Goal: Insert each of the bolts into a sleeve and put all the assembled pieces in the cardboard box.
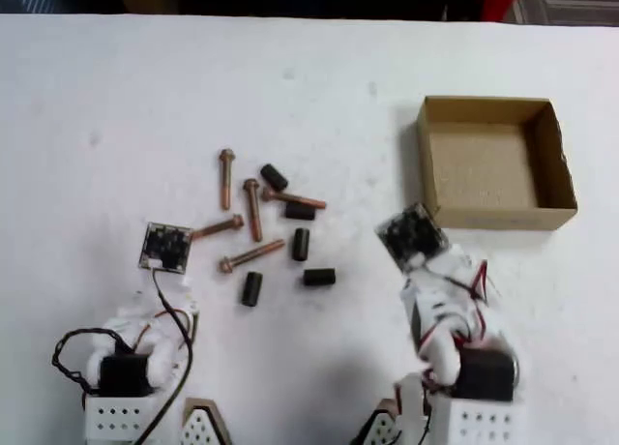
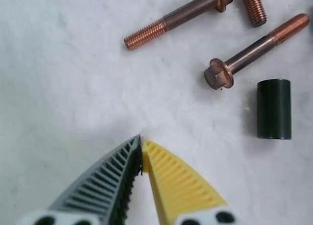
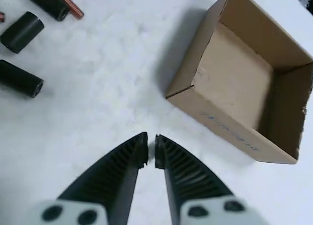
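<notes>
Left gripper's jaws are pressed together, with bolts and a sleeve seen beyond them; right gripper's are all but closed — cardboard box ahead.

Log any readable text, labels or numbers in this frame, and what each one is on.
Faint blue print on the outer wall of the cardboard box: too blurred to read.
No readable text or numbers on the bolts or the sleeves.

- Likely a robotics lab or workshop.
- A white desk carries two small robot arms with exposed wiring.
- Loose copper bolts and black sleeves lie scattered on it.
</notes>
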